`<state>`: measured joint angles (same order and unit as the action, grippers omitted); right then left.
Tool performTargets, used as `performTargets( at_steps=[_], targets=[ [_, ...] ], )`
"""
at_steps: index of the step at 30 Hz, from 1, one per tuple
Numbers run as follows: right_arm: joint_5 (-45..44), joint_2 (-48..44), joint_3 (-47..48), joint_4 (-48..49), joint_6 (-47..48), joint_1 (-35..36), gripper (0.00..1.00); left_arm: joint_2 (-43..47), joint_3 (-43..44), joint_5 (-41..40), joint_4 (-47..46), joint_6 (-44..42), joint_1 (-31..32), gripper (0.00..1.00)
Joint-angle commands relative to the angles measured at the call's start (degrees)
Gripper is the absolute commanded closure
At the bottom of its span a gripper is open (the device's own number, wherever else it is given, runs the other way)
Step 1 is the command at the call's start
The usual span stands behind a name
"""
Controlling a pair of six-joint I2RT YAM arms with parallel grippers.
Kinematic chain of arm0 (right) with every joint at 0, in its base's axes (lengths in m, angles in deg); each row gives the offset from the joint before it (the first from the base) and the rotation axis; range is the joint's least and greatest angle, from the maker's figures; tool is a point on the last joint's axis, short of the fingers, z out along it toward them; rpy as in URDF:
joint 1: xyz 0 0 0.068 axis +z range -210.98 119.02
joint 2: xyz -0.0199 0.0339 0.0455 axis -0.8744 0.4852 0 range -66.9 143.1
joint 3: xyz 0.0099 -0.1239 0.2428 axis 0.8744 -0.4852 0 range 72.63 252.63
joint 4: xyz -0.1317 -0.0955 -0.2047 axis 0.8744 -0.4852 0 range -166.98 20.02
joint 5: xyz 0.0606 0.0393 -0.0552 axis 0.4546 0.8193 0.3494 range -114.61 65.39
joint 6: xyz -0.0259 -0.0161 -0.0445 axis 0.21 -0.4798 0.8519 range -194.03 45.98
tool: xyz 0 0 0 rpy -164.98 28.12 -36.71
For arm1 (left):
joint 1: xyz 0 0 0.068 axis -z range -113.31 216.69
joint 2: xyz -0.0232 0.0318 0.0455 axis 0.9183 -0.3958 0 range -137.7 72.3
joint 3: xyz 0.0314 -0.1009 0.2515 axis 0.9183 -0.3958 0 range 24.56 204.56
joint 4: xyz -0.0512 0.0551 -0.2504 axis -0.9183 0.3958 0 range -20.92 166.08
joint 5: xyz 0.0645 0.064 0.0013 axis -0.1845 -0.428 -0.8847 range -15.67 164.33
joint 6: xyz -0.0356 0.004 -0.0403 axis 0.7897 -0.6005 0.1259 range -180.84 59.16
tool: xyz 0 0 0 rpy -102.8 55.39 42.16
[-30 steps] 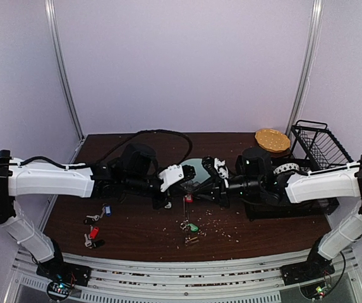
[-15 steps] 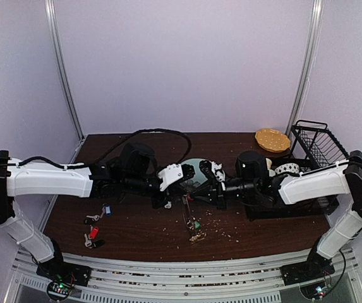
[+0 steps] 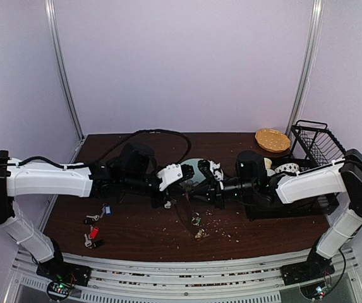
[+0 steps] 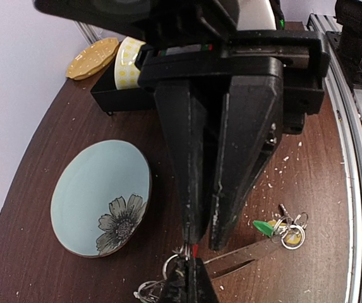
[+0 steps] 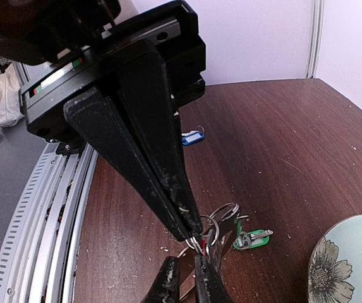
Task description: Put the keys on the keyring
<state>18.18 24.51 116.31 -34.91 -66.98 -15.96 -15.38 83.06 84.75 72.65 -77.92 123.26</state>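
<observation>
1. Nearest, on the left of the table: two loose keys. One is the red-tagged key. The other is the blue-tagged key, a little farther back. Both lie well apart from my claws.
2. At the table's middle: one green-tagged key hangs above the wood and its scattered pale crumbs. It hangs at the low end of the keyring.
3. One keyring, a thin grey loop, slants from the point where my claws meet down toward the table.
4. My left claw is clenched tight, pinching the upper end of the keyring.
5. My right claw meets the left one tip to tip. It is closed to a sliver on one red tag. Only a speck of red shows, and the key itself is hidden.
6. Just behind the claws: one pale blue plate with a black flower, lying flat.
7. To the right: one black tray, holding patterned dishes.
8. Farthest, at the right rear corner: one wire basket, with one yellow plate near its left side.
</observation>
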Motion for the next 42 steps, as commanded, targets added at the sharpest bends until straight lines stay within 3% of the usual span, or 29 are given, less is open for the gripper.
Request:
performTargets(
  at_steps=[1,23,36,42],
  targets=[
    [1.7,-1.6,0.3,5.0,-0.6,-0.4,0.86,2.0,-0.5,1.3,-3.5,-1.3,0.3,1.00],
    [2.9,2.3,2.0,3.9,2.1,-1.1,0.85,2.7,-1.2,1.6,-4.7,-0.7,0.3,1.00],
    [2.1,2.2,3.7,0.4,4.8,-0.6,1.00,2.3,-1.0,1.9,-4.6,-0.6,0.3,1.00],
    [3.0,1.0,3.1,-1.0,5.0,-0.6,1.00,3.1,-2.1,2.4,-6.1,1.5,-0.4,1.00]
  ],
)
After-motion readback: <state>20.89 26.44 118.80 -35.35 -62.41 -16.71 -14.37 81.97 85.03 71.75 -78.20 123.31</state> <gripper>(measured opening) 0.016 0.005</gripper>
